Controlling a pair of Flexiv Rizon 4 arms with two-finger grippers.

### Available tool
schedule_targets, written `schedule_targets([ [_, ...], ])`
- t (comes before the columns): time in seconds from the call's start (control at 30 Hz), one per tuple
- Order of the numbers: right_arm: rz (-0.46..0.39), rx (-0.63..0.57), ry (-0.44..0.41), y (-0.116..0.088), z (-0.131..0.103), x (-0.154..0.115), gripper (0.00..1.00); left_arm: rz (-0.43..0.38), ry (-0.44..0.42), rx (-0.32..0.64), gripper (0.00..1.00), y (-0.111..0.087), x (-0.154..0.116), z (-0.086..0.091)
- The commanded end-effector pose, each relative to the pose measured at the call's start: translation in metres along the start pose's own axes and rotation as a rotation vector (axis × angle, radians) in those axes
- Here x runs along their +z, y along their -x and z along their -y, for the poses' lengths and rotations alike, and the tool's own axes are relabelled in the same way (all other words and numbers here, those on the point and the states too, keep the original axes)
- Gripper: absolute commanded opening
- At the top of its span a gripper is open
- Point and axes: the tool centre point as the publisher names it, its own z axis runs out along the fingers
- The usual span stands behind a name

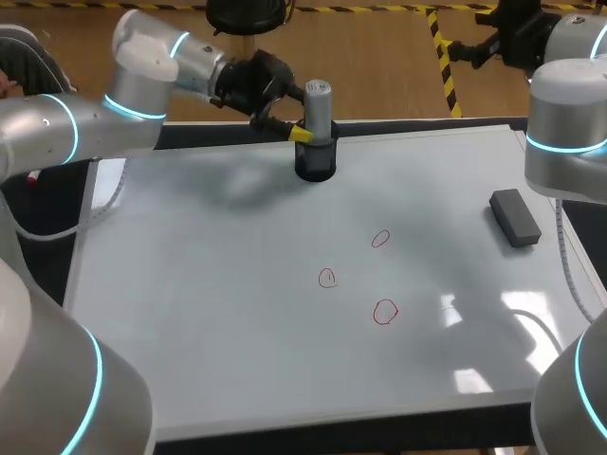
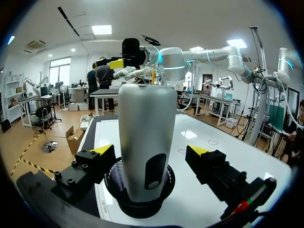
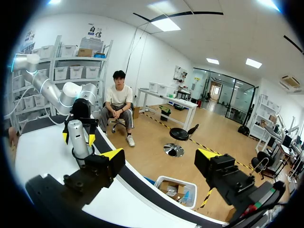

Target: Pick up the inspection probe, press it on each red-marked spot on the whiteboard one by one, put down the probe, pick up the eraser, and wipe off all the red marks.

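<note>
The grey cylindrical probe [image 1: 318, 106] stands upright in a black mesh holder [image 1: 315, 163] at the whiteboard's far edge. My left gripper [image 1: 305, 133] straddles it. In the left wrist view the probe [image 2: 145, 133] rises between the open gripper [image 2: 151, 150], with a gap on each side. Three red circles [image 1: 380, 238] [image 1: 327, 277] [image 1: 385, 311] are drawn mid-board. The dark eraser [image 1: 515, 217] lies flat at the right. My right gripper [image 3: 160, 156] is open and empty, off the board's far right corner, looking back at the probe [image 3: 77, 135].
The whiteboard [image 1: 209, 313] covers nearly the whole table. My right arm's column [image 1: 567, 133] stands just right of the eraser. The board's left and near parts are bare white surface.
</note>
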Motion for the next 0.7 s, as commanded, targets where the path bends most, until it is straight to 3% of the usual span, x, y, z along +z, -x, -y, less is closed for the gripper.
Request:
schedule_targets([
  [0.03,0.0,0.0,0.0,0.0,0.0,0.0,1.0,-0.047,-0.007,0.003,1.0,0.01,0.006,-0.003],
  [0.7,0.0,0.0,0.0,0.0,0.0,0.0,1.0,0.035,0.026,-0.033,1.0,0.013,0.016,-0.01],
])
